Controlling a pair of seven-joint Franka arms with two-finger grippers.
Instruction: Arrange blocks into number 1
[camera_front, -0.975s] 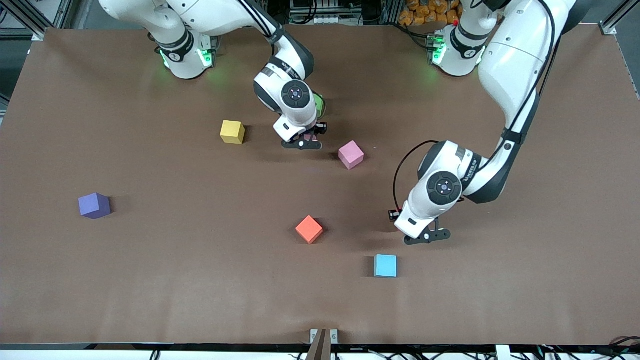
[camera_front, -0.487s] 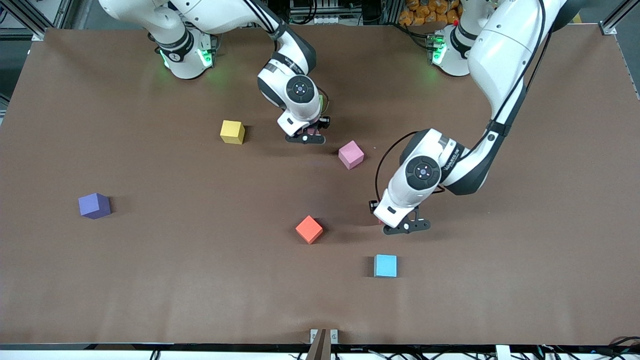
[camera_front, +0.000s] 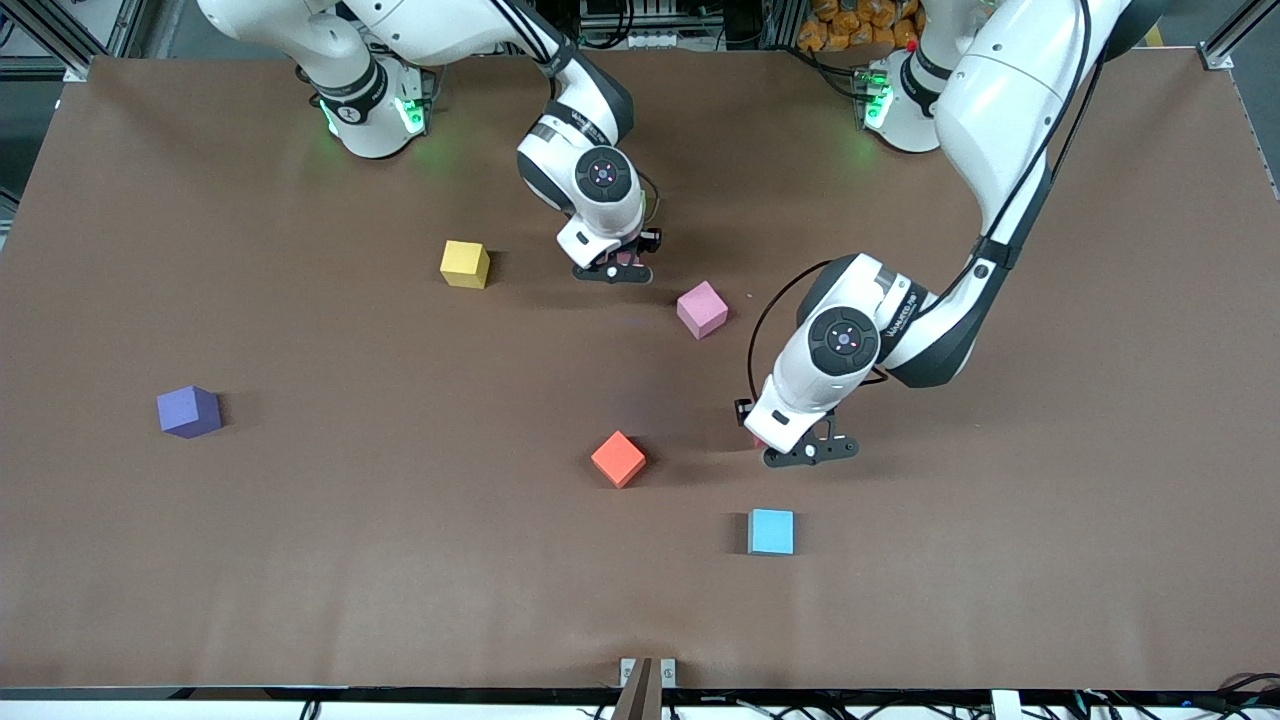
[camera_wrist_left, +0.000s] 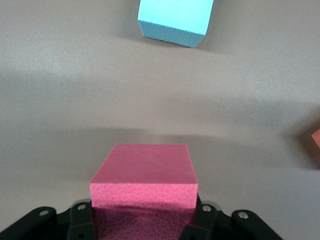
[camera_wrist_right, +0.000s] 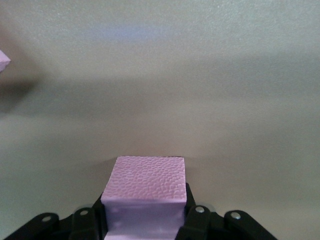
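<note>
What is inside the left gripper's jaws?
The left gripper is shut on a pink block, seen plainly from the left wrist. In the front view the wrist covers nearly all of it. It does not touch the table.

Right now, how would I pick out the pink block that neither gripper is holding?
Start at the brown table and find the right gripper near its middle. The free pink block lies on the table a little nearer the front camera, toward the left arm's end. It alone is pale pink and ungripped.

yellow block (camera_front: 465, 264), pink block (camera_front: 702, 309), purple cube (camera_front: 188, 411)
</note>
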